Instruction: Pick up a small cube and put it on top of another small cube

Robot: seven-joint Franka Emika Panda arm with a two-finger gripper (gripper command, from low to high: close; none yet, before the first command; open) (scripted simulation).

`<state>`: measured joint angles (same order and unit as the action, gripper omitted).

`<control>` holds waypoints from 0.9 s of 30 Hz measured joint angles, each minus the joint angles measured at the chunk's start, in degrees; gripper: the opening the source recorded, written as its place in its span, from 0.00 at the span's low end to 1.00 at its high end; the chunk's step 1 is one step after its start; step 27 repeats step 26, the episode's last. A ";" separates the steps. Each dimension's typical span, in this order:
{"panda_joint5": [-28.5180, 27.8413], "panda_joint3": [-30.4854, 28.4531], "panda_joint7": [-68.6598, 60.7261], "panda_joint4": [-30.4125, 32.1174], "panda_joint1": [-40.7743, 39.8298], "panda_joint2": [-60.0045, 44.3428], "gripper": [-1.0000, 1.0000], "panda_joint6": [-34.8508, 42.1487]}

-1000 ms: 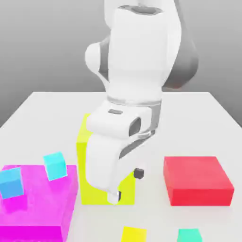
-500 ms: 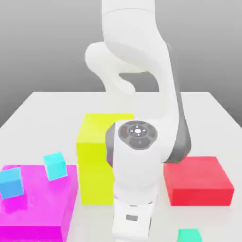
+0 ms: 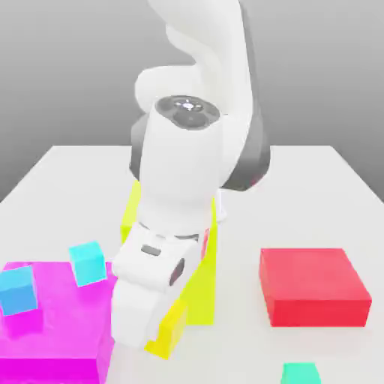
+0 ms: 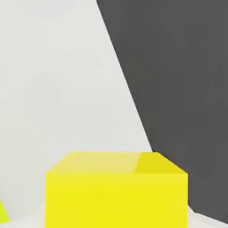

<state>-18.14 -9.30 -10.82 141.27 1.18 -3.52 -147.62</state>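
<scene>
The white arm (image 3: 187, 172) fills the centre of the exterior view, bending down toward the lower left of centre. The gripper (image 3: 166, 341) sits at the lower centre-left, its fingers held apart by the cube's width, shut on the small yellow cube (image 3: 171, 330). The cube is seen as a yellow patch at the tip of the hand, tilted, just beside the magenta block's right edge; whether it is off the table cannot be told. In the hand view the same cube (image 4: 116, 189) sits large in the lower centre, with pale table (image 4: 58, 89) above it and dark ground beyond the table edge at the right.

Behind the arm stands the tall yellow block (image 3: 202, 289), mostly hidden. The magenta block (image 3: 52, 330) lies at the lower left, carrying two blue cubes: one (image 3: 16, 291) near its left edge, another (image 3: 88, 262) at its upper right part. The red block (image 3: 313, 286) lies flat at the right, well apart from the gripper. A small teal-green cube (image 3: 301, 373) rests at the bottom edge, right of centre, below the red block.
</scene>
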 joint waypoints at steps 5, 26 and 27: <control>-1.62 -1.85 -3.83 3.72 -4.71 8.16 0.00 4.38; 8.86 -15.39 -29.43 16.51 -6.43 16.47 1.00 2.17; 8.86 -15.39 -29.43 16.51 -6.43 16.47 1.00 2.17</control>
